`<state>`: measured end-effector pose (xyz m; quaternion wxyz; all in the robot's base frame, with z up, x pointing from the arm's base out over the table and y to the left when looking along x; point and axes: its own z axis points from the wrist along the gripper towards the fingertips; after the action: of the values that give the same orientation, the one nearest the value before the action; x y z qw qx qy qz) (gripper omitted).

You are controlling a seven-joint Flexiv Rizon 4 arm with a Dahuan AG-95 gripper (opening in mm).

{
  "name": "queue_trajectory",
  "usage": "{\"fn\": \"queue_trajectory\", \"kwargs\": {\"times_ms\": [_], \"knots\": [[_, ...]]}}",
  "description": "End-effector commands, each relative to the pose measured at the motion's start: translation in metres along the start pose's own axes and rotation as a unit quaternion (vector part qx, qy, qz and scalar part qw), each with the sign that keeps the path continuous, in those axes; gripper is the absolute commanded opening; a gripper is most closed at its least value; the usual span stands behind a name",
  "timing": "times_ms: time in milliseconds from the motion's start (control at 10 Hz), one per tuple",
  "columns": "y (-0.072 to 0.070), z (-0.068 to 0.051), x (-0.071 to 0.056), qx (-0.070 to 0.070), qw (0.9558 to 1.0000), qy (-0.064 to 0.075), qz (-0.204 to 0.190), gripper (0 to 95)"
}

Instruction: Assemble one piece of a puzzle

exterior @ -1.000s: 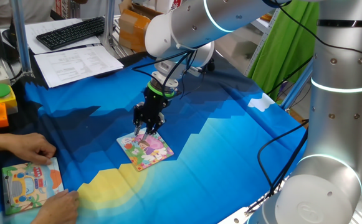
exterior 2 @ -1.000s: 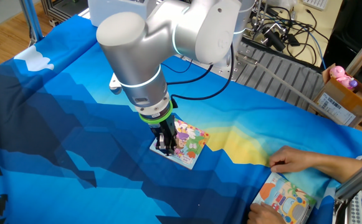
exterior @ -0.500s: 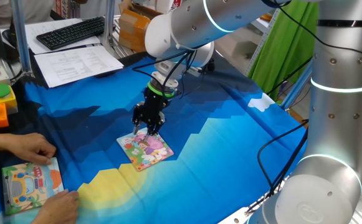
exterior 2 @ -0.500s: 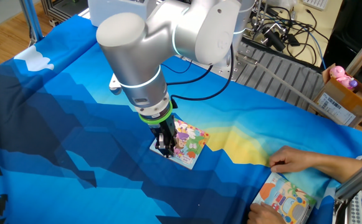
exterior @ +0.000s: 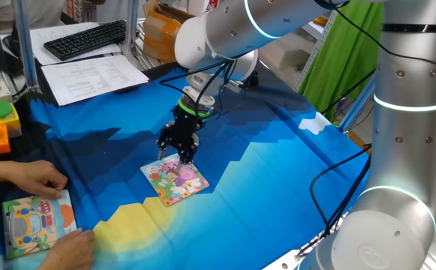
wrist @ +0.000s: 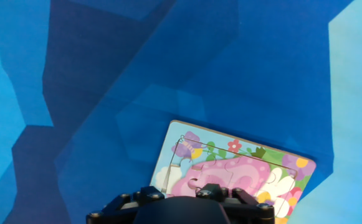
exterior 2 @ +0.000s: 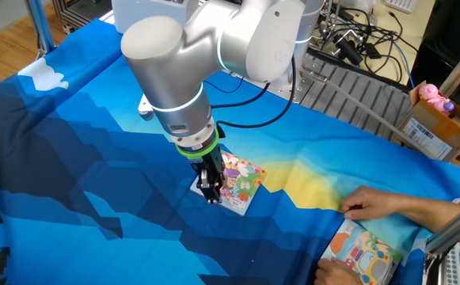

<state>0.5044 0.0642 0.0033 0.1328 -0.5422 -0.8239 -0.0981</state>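
The silver robot arm's black fingers (exterior: 178,155) hang just over one corner of the small square puzzle with the colourful cartoon girl picture (exterior: 175,179). The puzzle (exterior 2: 234,182) lies flat on the blue and yellow cloth (exterior: 278,172) that covers the desk. The fingers (exterior 2: 210,192) are about half open, and they hold nothing. In the hand view the puzzle (wrist: 230,167) shows pink, purple and green, with a pale gap at its left side. A person's hand (exterior: 30,178) rests near a light blue-bordered picture board (exterior: 36,222).
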Motion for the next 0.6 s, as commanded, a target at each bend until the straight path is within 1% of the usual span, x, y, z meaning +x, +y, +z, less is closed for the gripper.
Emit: {"fn": "queue_trajectory", "kwargs": {"times_ms": [100, 600], "knots": [[-0.0004, -0.0010, 0.0009, 0.000, 1.0000, 0.000, -0.001, 38.0], [-0.0001, -0.0011, 0.0007, -0.001, 1.0000, 0.000, 0.001, 38.0]]}}
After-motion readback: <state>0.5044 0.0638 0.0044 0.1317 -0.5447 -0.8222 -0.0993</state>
